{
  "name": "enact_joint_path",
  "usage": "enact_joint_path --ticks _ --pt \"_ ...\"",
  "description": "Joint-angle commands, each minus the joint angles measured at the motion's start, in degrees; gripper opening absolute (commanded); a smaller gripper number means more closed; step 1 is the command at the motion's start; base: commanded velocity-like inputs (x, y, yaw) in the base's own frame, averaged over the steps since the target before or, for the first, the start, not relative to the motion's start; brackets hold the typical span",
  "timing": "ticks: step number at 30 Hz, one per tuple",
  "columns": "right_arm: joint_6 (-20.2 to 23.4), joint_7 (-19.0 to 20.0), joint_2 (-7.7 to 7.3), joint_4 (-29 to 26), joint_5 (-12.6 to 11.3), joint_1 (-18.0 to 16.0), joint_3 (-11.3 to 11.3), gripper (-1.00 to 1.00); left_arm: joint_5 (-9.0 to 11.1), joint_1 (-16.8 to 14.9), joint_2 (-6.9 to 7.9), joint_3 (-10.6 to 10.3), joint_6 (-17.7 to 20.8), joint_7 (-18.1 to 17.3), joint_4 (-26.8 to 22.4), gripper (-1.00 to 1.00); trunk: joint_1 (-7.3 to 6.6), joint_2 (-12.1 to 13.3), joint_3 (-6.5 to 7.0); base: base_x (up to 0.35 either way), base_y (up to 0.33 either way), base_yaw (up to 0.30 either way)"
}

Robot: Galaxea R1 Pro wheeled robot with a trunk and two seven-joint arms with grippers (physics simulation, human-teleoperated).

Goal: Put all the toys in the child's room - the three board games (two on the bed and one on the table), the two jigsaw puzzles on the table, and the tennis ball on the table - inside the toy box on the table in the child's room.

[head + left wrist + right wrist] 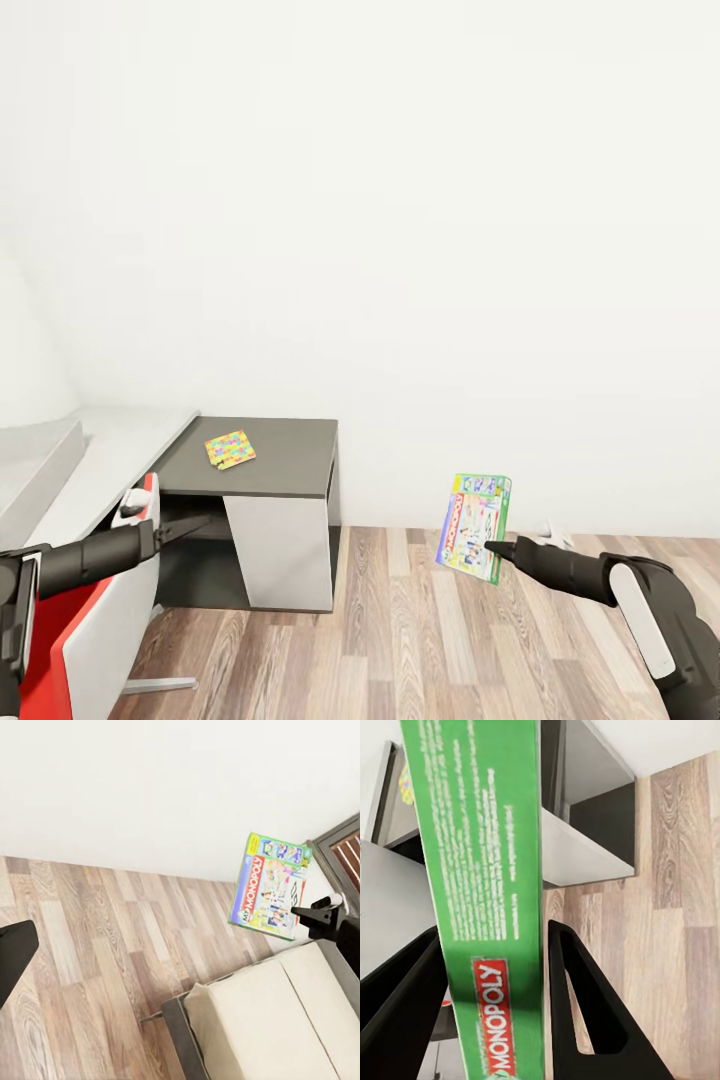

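Gripping board game (475, 527), right fingers (585, 1012); jigsaw puzzle (230, 449) on table (290, 455).

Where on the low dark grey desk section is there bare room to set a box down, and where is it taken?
The dark grey section is bare from the jigsaw puzzle to its wall-side and right edges. Only the near-left corner is taken. The right claw grips the Monopoly box above open floor.

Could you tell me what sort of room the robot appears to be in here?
Probably a child's bedroom: a bed on wood-plank floor, a jigsaw lying on the desk, and a Monopoly box held in the right end effector.
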Motion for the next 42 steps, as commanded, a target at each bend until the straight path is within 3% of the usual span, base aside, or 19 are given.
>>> enact_joint_path --ticks 1,5,9,16,24,27,30,36,42 --pt "0.18 0.54 0.04 0.01 0.43 -0.06 -0.16 -1.00 -0.59 -0.07 -0.01 0.08 0.57 -0.55 -0.11 1.00 0.04 -0.14 -0.14 0.000 0.000 0.000" --pt "-0.03 0.24 -0.08 1.59 0.46 -0.22 -0.25 -1.00 -0.58 -0.02 -0.04 0.14 0.57 -0.55 -0.21 1.00 0.04 -0.14 -0.14 0.000 0.000 0.000" --pt "-0.21 0.21 -0.19 10.81 0.73 -2.62 -0.19 -1.00 -0.57 0.01 -0.11 0.15 0.57 -0.55 -0.29 1.00 0.04 -0.14 -0.14 0.000 0.000 0.000" --pt "0.00 0.75 -0.17 13.57 0.66 -4.41 0.23 -1.00 -0.57 0.02 -0.10 0.16 0.57 -0.55 -0.30 1.00 0.04 -0.14 -0.35 0.000 0.000 0.042" --pt "0.13 3.32 0.06 11.21 0.64 -4.43 0.66 -1.00 -0.01 0.02 -0.08 0.22 0.57 -0.55 -0.31 1.00 0.04 -0.14 -0.99 0.000 0.000 0.155" --pt "0.22 4.03 0.19 10.36 0.61 -4.39 0.83 -1.00 1.94 0.33 -0.04 0.22 0.57 -0.55 -0.30 1.00 0.04 -0.14 -1.23 0.000 0.000 0.172" --pt "0.24 4.33 0.27 10.04 0.63 -4.38 2.43 -1.00 4.68 0.91 -0.01 0.25 0.57 -0.55 -0.36 1.00 0.04 -0.14 -1.47 0.000 0.000 0.177" --pt "0.13 6.61 -0.02 9.58 0.36 -4.37 4.27 -1.00 5.98 1.14 0.16 0.26 0.57 -0.55 -0.38 1.00 0.04 -0.14 -1.94 0.000 0.000 0.188" --pt "0.91 9.50 0.09 0.80 0.28 -3.51 4.41 -1.00 6.29 1.16 0.45 0.50 0.57 -0.55 -0.39 1.00 0.04 -0.14 -2.31 0.000 0.000 0.222"
